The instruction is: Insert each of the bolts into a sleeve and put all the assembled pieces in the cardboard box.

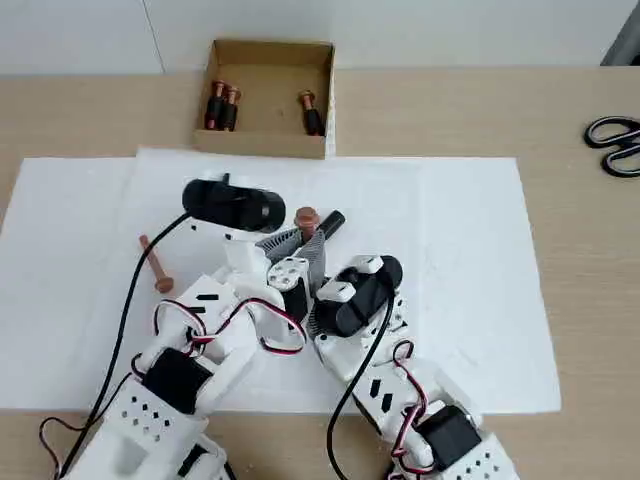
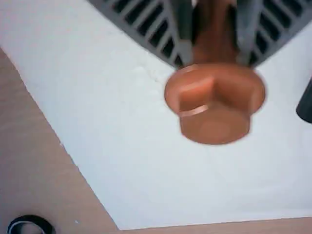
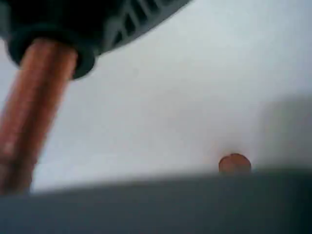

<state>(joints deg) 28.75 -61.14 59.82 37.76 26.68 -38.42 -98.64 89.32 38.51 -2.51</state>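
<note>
Wooden desk (image 1: 450, 110), pale grain, running the full width. Behind its far edge we note a plain white wall (image 1: 400, 30).

A white paper sheet (image 1: 450, 300) covers most of the desk's middle and near side. Both arms work over it.

Left arm (image 1: 180, 380) and right arm (image 1: 430, 410) come in from the near edge, white shells with red and black cables, and meet close together at the sheet's centre.

Cardboard box (image 1: 265, 142) sits open on the bare desk, its front wall touching the sheet's far edge. Inside we count three assembled pieces: two side by side at one end (image 1: 216, 105) (image 1: 231, 108) and one alone at the other end (image 1: 311, 113).

Scissors (image 1: 615, 145), black-handled, lie well apart at the desk's right edge.

The left pincer (image 2: 214, 48) is pinching a copper bolt (image 2: 214, 105) by the shank, its head standing out past the grey ribbed fingers (image 2: 141, 19).

The right pincer (image 1: 318, 258) sits just beside it. We cannot tell its state.

A black sleeve (image 1: 331, 222) lies just beside the bolt's head. In the right wrist view a copper shaft (image 3: 29, 112) meets a black ringed end; we cannot tell how deep it goes.

A loose bolt (image 1: 155, 263) lies on the sheet, left of the arms.
</note>
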